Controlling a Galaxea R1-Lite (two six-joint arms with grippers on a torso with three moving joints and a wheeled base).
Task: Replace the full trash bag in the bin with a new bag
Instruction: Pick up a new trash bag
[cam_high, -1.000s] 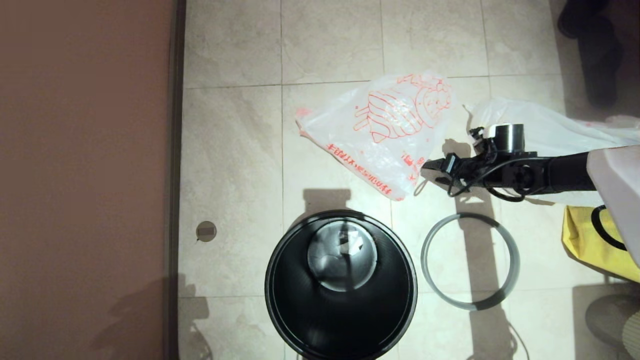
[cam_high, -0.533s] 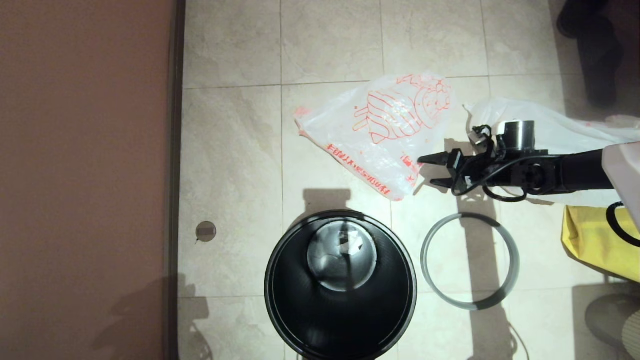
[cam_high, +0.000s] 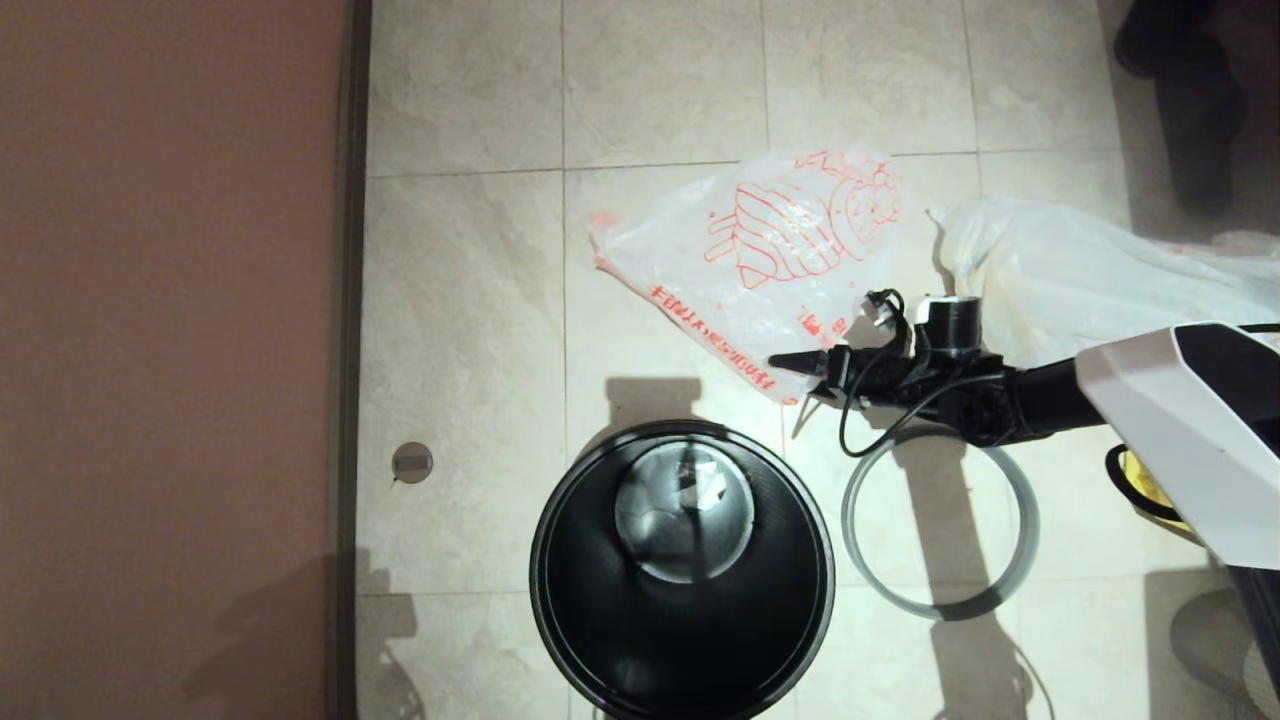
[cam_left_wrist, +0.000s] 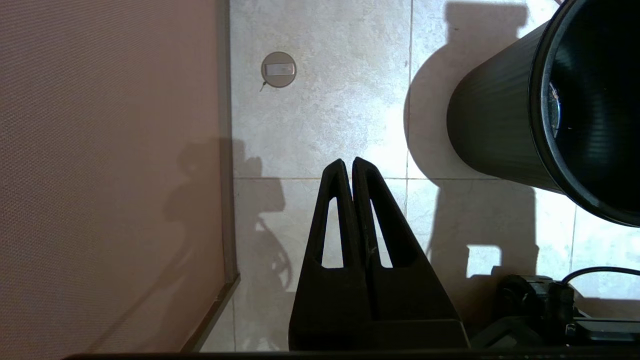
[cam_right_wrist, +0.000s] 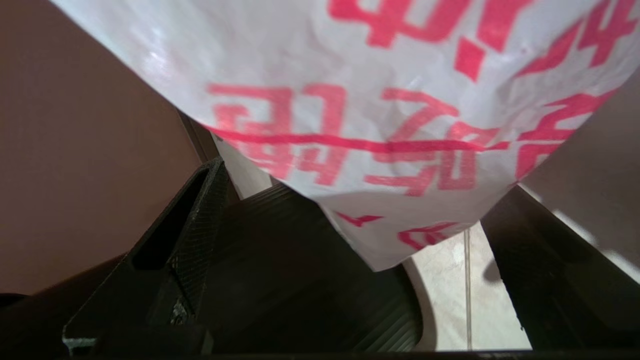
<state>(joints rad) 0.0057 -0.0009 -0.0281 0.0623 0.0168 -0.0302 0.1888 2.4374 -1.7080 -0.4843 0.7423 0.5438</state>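
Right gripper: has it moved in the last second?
Yes. The right gripper has shifted left and nearer the bin, judged against the grey hoop, and now sits open at the printed bag corner.

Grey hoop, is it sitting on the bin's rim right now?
No, the grey hoop lies flat on the floor beside the bin.

An indoor room, likely a home: beige tiled floor (cam_high: 660, 90), reddish-brown wall (cam_high: 170, 350) at the left, a round floor socket (cam_high: 412, 462).
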